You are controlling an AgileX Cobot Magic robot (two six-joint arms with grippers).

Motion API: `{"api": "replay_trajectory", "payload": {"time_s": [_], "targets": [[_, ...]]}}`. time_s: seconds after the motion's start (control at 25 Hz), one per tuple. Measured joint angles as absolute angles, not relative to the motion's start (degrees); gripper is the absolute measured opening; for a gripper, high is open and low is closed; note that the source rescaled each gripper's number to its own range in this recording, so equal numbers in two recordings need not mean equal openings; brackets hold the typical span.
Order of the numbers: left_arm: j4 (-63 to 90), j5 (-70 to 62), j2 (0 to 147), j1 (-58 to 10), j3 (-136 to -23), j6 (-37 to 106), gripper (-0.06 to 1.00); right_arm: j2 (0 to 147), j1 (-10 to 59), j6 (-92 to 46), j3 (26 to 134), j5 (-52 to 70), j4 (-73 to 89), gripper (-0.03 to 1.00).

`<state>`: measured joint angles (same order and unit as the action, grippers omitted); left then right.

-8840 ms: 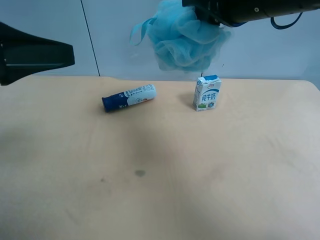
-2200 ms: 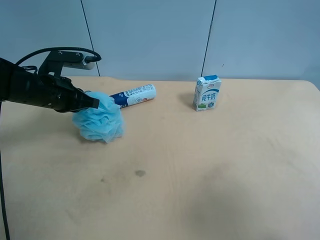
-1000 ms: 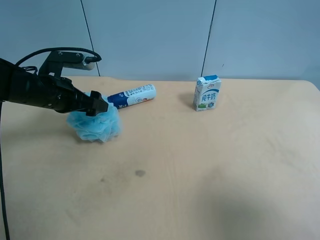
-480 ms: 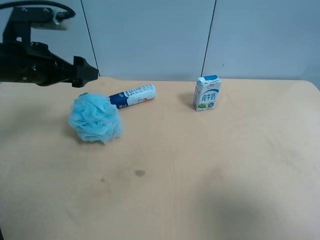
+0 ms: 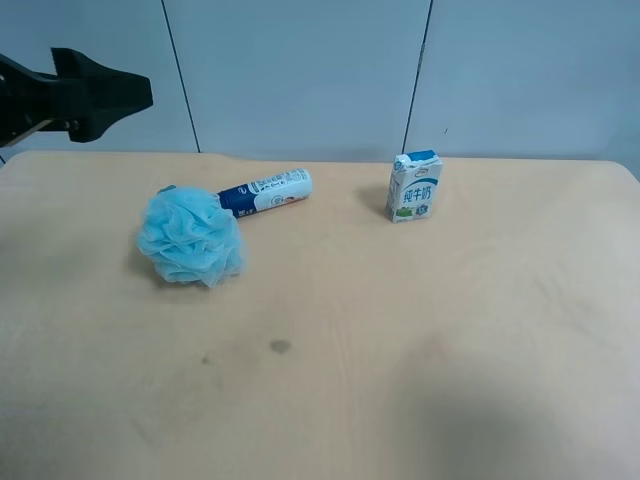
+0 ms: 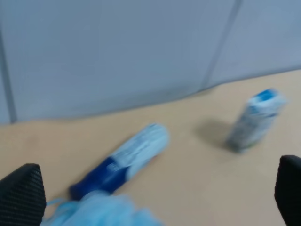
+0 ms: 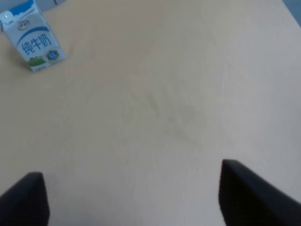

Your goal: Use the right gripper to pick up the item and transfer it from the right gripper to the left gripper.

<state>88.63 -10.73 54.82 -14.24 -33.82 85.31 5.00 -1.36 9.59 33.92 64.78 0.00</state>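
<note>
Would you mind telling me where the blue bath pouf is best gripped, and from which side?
Probably from straight above, closing on the top of the bath pouf. It rests free on the table as a soft ball, so its mesh should bunch between the fingers anywhere. The tube lies close behind it, which makes a sideways approach from there awkward.

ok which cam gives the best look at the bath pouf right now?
Exterior high: the whole bath pouf sits unobstructed on the table, beside the tube's dark cap end. Left wrist catches only a blurred blue edge of it at the frame border. Right wrist doesn't show it, only the milk carton.
</note>
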Motion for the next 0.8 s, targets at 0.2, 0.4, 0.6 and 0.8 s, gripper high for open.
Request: {"api": "replay_trajectory", "payload": {"time_s": [0.2, 0.4, 0.6, 0.8], "targets": [[75.16, -21.00, 46.48, -14.24, -33.70, 77.58, 0.99, 5.00, -1.36, 9.59, 33.92, 64.78, 0.00, 0.91], [51.70, -26.69, 41.17, -14.24, -33.70, 62.11, 0.99, 5.00, -1.36, 9.59, 33.92, 64.78, 0.00, 0.91], [30.59, -35.69, 36.19, -14.24, -33.70, 49.79, 0.99, 5.00, -1.36, 9.59, 33.92, 64.78, 0.00, 0.91], [20.97, -43.72, 29.31, -14.24, -33.70, 39.03, 0.99, 5.00, -1.36, 9.59, 33.92, 64.78, 0.00, 0.91]]}}
